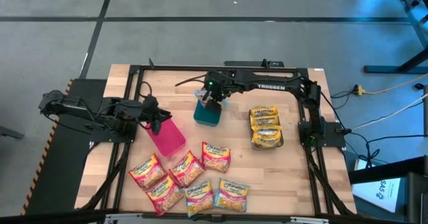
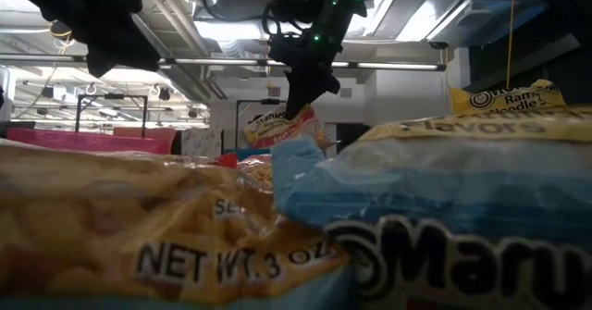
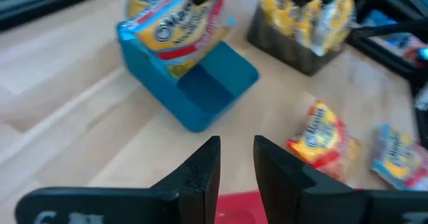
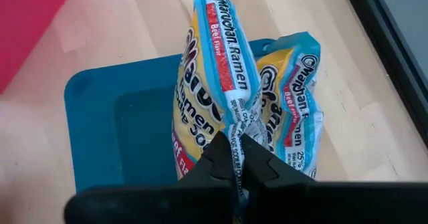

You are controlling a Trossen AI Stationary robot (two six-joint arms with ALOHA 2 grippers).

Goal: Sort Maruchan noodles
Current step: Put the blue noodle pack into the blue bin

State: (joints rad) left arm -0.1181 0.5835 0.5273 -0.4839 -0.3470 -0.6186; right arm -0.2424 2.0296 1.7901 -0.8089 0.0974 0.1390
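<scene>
My right gripper [image 4: 235, 158] is shut on a Maruchan noodles packet [image 4: 221, 77] in a light-blue, red and yellow wrapper. It holds the packet over the teal bin [image 1: 207, 116] at the table's middle. Several more packets [image 1: 190, 180] lie flat near the front edge. Yellow packets [image 1: 265, 120] stand in a grey bin [image 1: 267, 142] to the right. My left gripper [image 3: 235, 160] hovers at the far left corner of the pink bin [image 1: 168, 136]. A narrow gap shows between its fingertips, with nothing in it. My right gripper pinches a thin crimped seam strip [image 4: 235, 134] of the wrapper between its two fingers, coming from above and slanting down. The packet hangs below the fingers, bulging out on either side of the seam. Its lower end [image 3: 175, 67] reaches into the teal bin. I cannot tell whether my left gripper touches the pink bin.
The black frame rails [image 1: 267, 70] run along the table's far and right sides, with the right arm stretched along the far rail. Bare wood [image 1: 281, 177] lies between the loose packets and the right rail. Packets fill the low view's foreground [image 2: 185, 227].
</scene>
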